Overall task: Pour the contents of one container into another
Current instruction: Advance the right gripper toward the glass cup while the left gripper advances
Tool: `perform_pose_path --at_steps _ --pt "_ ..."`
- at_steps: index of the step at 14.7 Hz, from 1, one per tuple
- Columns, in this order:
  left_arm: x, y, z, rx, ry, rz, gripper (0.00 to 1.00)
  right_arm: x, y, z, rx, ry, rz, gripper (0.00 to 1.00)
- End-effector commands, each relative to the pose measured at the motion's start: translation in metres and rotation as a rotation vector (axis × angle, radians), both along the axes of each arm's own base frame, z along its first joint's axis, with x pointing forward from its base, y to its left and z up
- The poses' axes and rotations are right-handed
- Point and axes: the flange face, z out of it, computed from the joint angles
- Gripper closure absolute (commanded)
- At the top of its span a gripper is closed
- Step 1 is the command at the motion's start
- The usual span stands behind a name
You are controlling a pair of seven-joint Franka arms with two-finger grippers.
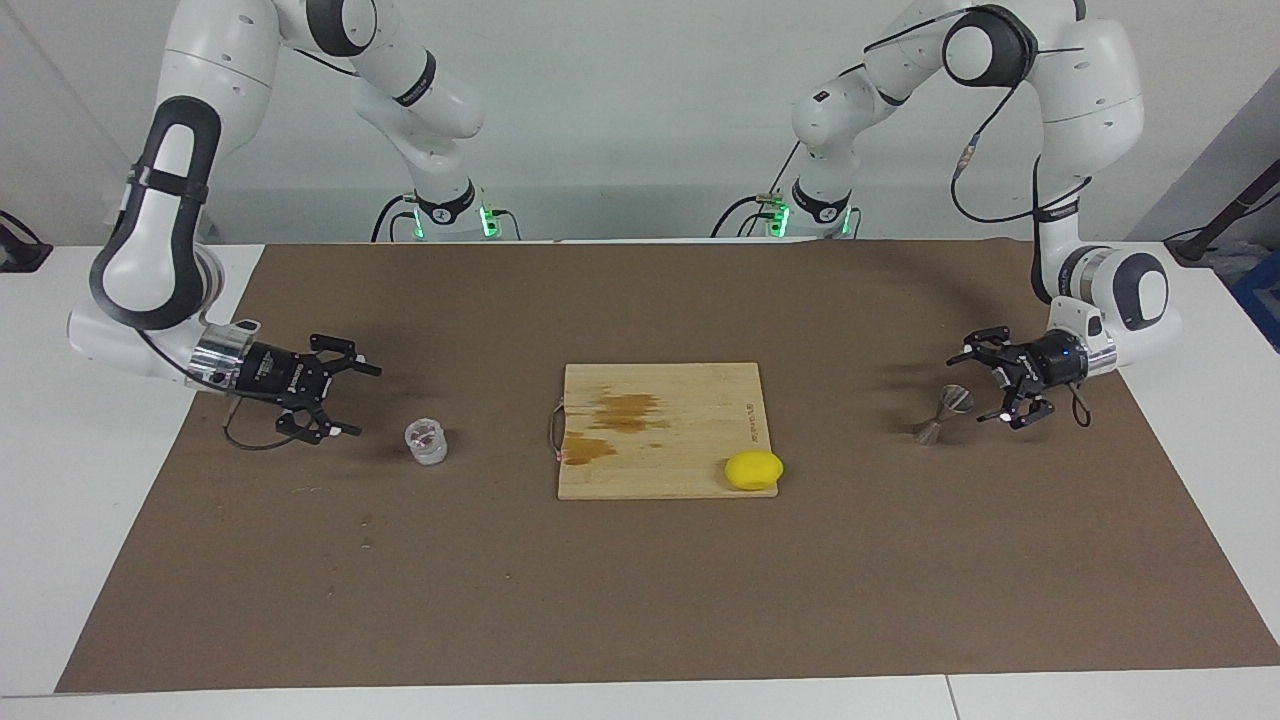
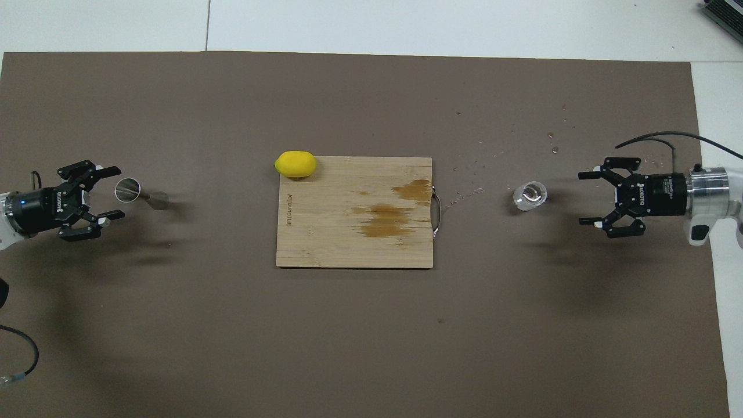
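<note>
The squat clear glass cup (image 1: 426, 441) (image 2: 529, 195) stands on the brown mat toward the right arm's end of the table. My right gripper (image 1: 362, 400) (image 2: 583, 197) hangs low beside it, open, a short gap away, with nothing between its fingers. Toward the left arm's end stands the silvery hourglass jigger (image 1: 945, 413) (image 2: 139, 193). My left gripper (image 1: 972, 388) (image 2: 116, 193) is open and points sideways at it. Its fingertips are right at the jigger's upper cone without closing on it.
A wooden cutting board (image 1: 690, 465) (image 2: 325, 244) with brown stains lies mid-table. A yellow lemon (image 1: 753, 470) (image 2: 295, 164) sits at its corner farther from the robots, toward the left arm's end. Small droplets (image 2: 554, 150) dot the brown mat (image 1: 640, 600) near the glass cup.
</note>
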Motion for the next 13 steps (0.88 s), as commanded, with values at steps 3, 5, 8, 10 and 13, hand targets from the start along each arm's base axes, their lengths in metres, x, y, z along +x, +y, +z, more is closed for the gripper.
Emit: perform_pose_path --at_steps 3,5,8,10,13 --pt "0.005 -0.007 -0.005 -0.008 -0.08 -0.012 0.0 0.009 0.004 -0.029 0.031 -0.03 -0.007 0.0" --pt "0.005 -0.007 -0.007 0.001 -0.103 -0.01 0.0 0.01 0.009 -0.038 0.026 -0.062 0.026 0.0" --pt "0.005 -0.006 -0.009 0.003 -0.119 -0.008 0.0 0.014 0.008 -0.042 -0.006 -0.074 0.008 0.0" --pt "0.004 -0.005 -0.011 0.009 -0.16 -0.009 0.0 0.013 0.006 -0.048 -0.019 -0.067 0.015 0.0" --pt "0.003 -0.006 -0.021 0.009 -0.18 -0.013 0.0 0.019 0.005 -0.045 -0.018 -0.08 0.013 0.0"
